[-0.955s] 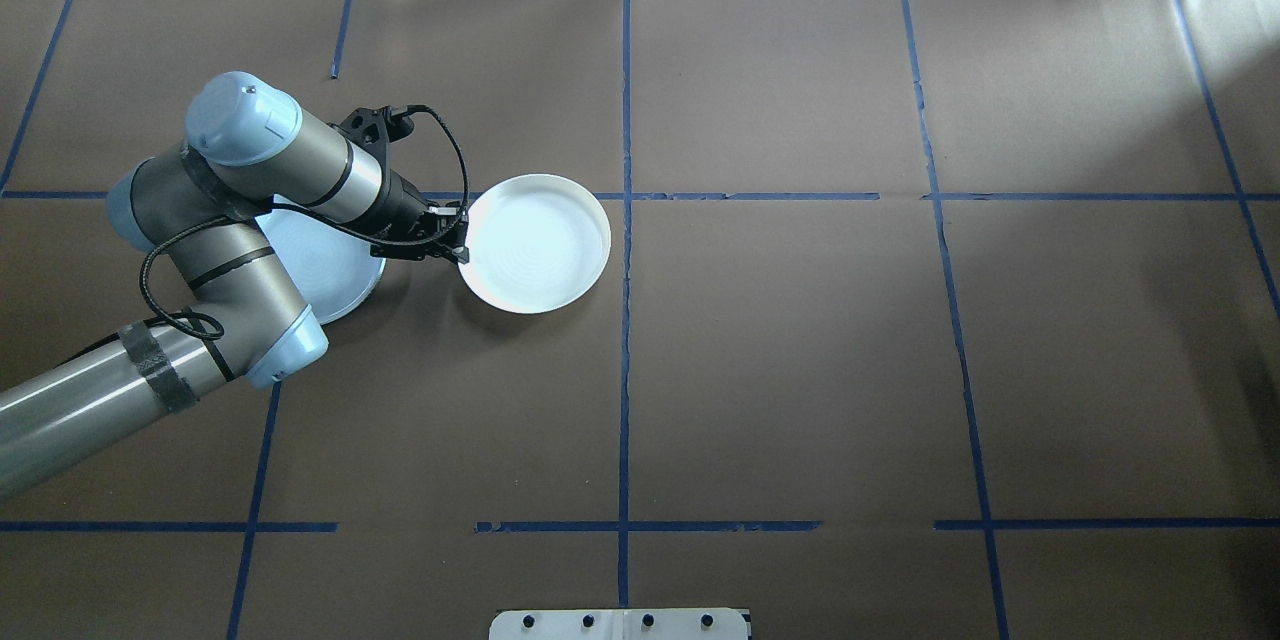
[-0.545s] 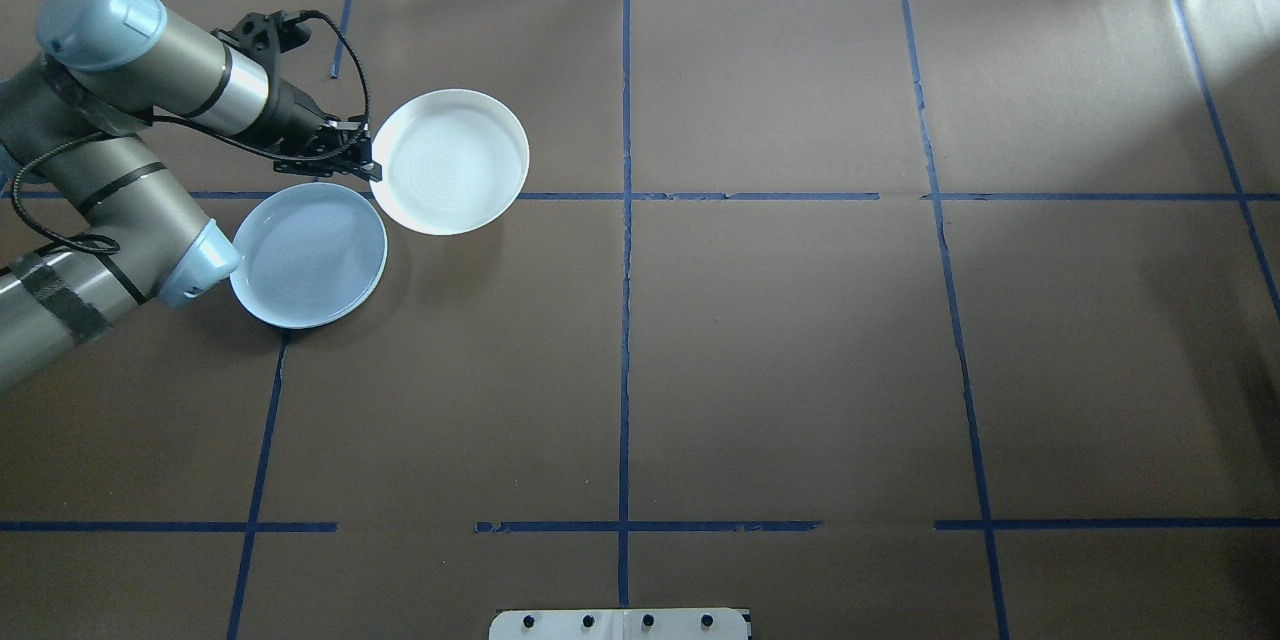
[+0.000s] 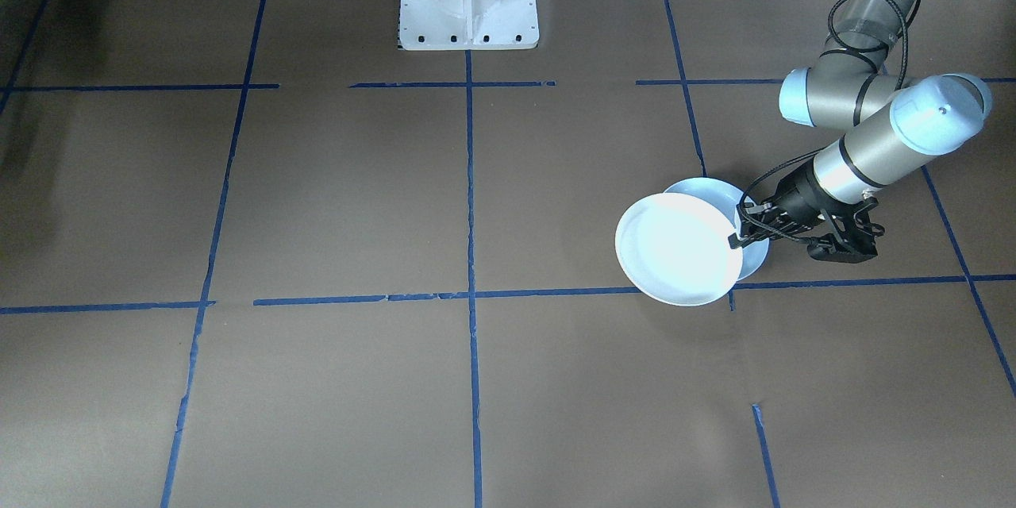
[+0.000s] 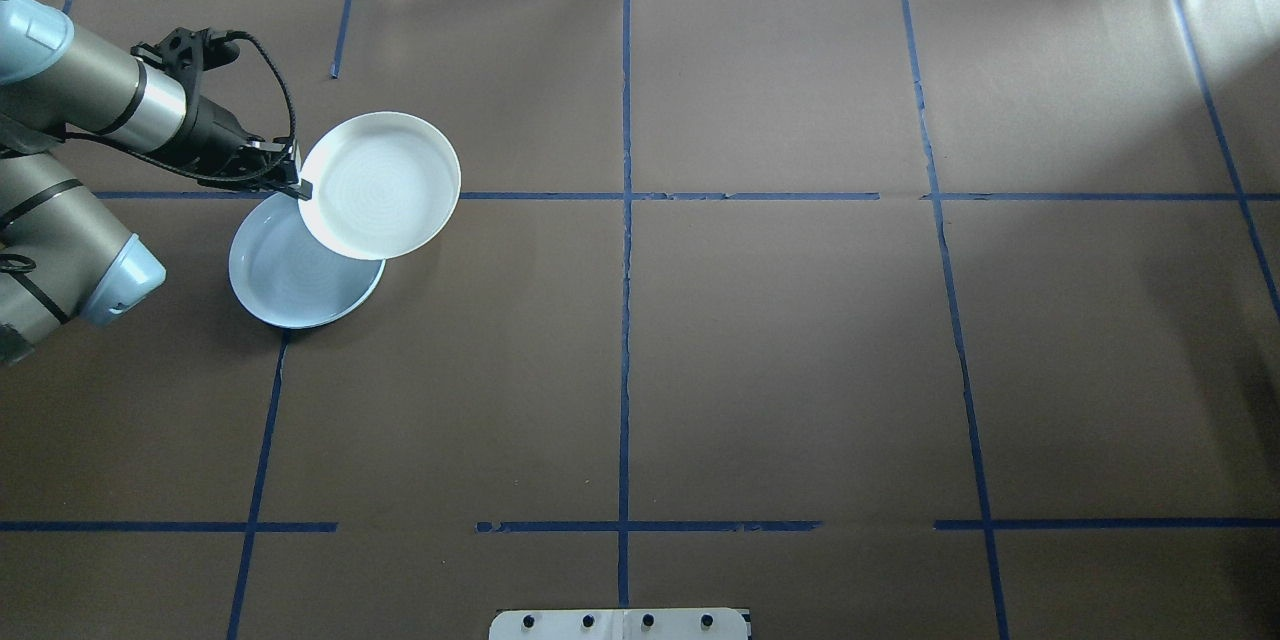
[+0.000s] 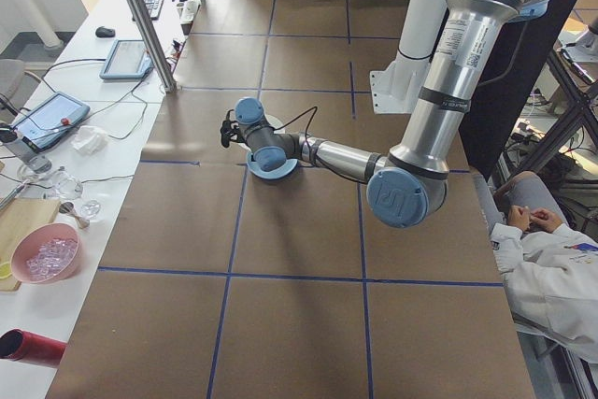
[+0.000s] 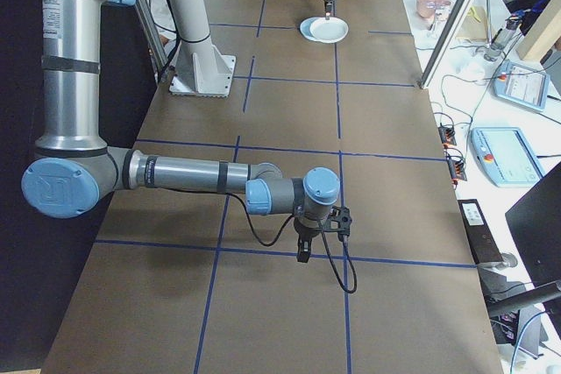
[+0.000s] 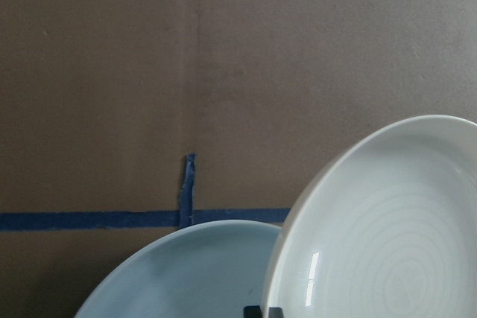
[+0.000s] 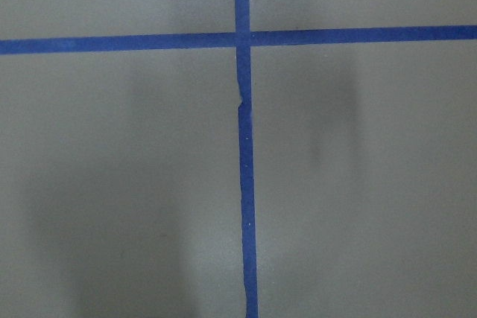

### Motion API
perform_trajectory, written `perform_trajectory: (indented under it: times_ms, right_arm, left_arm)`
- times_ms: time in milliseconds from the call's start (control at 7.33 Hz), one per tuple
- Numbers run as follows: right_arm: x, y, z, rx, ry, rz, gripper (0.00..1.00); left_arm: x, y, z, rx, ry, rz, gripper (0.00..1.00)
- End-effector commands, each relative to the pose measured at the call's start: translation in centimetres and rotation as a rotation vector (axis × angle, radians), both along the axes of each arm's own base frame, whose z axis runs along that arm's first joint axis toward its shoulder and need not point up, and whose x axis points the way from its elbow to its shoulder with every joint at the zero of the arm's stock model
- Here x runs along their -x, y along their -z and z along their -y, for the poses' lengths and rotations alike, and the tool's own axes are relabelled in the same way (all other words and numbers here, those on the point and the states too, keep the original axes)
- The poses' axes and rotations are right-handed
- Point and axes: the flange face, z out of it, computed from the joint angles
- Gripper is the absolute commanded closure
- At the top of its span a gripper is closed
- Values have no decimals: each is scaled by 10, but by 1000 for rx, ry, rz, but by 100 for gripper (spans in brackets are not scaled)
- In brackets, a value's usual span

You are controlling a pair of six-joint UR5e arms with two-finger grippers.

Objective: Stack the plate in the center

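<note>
At the left of the overhead view, the left end effector (image 4: 297, 182) grips the white plate (image 4: 380, 185) by its rim, holding it tilted above the blue plate (image 4: 285, 285) (partly overlapping it) on the table (image 4: 780, 340). The right end effector (image 6: 303, 254) appears only in the right side view; it holds nothing.

Near R arm (image 6: 193, 172) low over table (image 6: 280, 321)
</note>
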Motion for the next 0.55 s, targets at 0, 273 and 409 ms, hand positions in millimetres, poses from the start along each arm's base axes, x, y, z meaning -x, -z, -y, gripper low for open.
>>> perform_trajectory:
  times_ms: [0,273,409]
  right_arm:
    - [0,1,1,-1,0,0,0]
    - [0,0,0,0,0,0,0]
    - [0,1,1,-1,0,0,0]
  left_arm:
    - [12,-5,-4,-11,-18,-5,100]
    - [22,-19,-17,-30,-36,6,100]
    - [29,-30,-27,-24,-38,16,100]
